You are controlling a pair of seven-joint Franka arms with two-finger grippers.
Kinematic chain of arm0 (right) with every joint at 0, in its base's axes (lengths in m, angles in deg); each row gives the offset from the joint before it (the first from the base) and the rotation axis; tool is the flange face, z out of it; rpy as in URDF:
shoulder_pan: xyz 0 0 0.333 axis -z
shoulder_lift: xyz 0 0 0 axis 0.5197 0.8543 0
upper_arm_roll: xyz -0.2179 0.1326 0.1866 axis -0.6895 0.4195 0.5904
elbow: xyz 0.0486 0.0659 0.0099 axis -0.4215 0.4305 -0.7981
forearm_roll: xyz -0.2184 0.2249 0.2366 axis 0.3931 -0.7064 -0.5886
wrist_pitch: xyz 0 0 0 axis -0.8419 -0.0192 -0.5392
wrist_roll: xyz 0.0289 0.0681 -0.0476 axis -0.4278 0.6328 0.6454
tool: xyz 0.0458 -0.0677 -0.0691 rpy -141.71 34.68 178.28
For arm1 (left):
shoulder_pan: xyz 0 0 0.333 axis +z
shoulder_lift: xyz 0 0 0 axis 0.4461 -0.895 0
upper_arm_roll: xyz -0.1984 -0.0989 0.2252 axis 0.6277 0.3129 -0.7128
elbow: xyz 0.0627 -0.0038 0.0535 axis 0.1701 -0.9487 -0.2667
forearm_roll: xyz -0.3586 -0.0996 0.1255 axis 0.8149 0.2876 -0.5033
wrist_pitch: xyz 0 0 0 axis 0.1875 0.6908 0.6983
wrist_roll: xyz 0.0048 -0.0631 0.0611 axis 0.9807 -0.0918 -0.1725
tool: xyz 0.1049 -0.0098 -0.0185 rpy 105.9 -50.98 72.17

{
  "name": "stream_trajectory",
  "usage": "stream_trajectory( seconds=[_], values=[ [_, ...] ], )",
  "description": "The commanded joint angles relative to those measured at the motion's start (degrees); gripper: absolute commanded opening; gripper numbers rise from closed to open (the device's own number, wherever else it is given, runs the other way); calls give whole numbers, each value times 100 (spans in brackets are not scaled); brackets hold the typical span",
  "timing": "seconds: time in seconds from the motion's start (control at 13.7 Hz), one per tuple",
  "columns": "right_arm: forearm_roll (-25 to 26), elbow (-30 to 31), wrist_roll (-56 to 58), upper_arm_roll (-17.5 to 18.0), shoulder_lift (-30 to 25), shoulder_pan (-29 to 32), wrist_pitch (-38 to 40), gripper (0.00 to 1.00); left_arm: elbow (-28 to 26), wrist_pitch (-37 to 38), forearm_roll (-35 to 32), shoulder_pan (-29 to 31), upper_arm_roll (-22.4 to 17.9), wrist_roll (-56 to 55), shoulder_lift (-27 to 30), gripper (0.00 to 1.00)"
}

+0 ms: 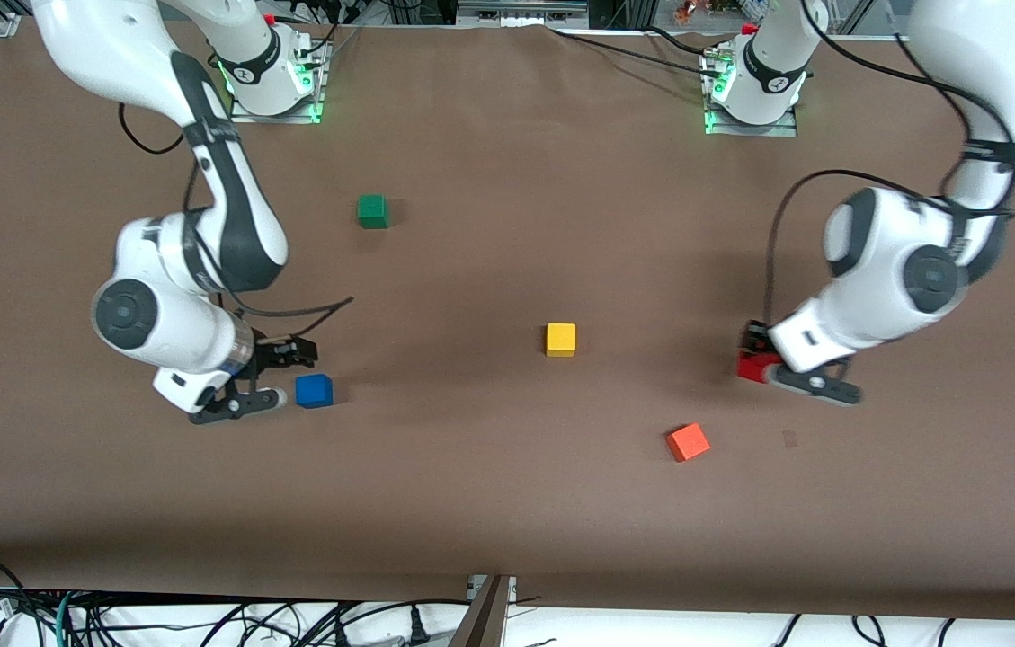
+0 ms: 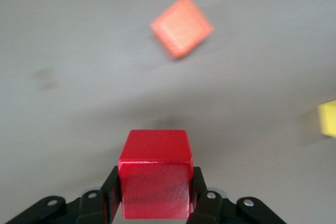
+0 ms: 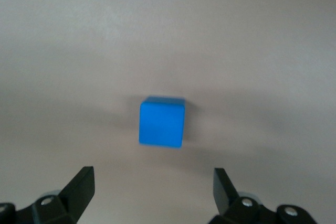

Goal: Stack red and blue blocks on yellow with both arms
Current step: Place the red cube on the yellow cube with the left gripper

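**Red cube gripped, blue cube waiting beyond open fingers**

The left gripper [image 2: 155, 203] has its two black fingers [image 2: 111, 195] pressed against opposite sides of the red cube [image 2: 155, 182], which fills the gap between them. From across the table, that gripper [image 1: 763, 355] is raised at the left arm's end of the table, with the red cube [image 1: 750, 364] showing just past the white wrist. The cube is lifted off the brown table [image 1: 507, 503].

The right gripper [image 3: 155, 195] is spread wide, holding nothing, its fingertips [image 3: 84, 182] well apart. The blue cube [image 3: 161, 121] sits on the table ahead of the gap, clear of both fingers. In the front view this gripper [image 1: 278, 377] is well above the table at the right arm's end, just beside the blue cube [image 1: 314, 391].

The yellow cube [image 1: 561, 340] stands alone near the middle of the table, between the two grippers and apart from both. An orange cube [image 1: 688, 442] lies turned at an angle, nearer the front camera than the red one. A green cube [image 1: 372, 211] sits closer to the robots' bases.
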State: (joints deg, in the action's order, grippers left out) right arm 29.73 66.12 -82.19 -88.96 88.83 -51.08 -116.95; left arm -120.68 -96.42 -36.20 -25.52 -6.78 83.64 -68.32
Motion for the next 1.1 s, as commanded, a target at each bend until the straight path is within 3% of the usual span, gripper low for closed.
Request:
stream_trajectory(
  seconds=[0.0, 0.37, 0.51, 0.88, 1.02],
  values=[
    [-3, -63, 307, -22, 382, -27, -365, 100, 583, 120, -105, -798, -71, -1045, -398, 0],
    [-82, -115, 256, -22, 751, -19, -656, 99, 1472, 120, -571, -2004, -97, -2945, -1285, 0],
    [-91, -98, 282, -22, 822, -19, -866, 93, 1578, 120, -571, -2259, -97, -3271, -1506, 0],
    [-91, -124, 291, -22, 778, -1, -797, 41, 1570, 129, -580, -2479, -97, -3334, -1594, 0],
    [-91, -386, 283, -31, 752, 7, -395, 28, 1570, 129, -571, -2524, -106, -3448, -1621, 0]
  ],
)
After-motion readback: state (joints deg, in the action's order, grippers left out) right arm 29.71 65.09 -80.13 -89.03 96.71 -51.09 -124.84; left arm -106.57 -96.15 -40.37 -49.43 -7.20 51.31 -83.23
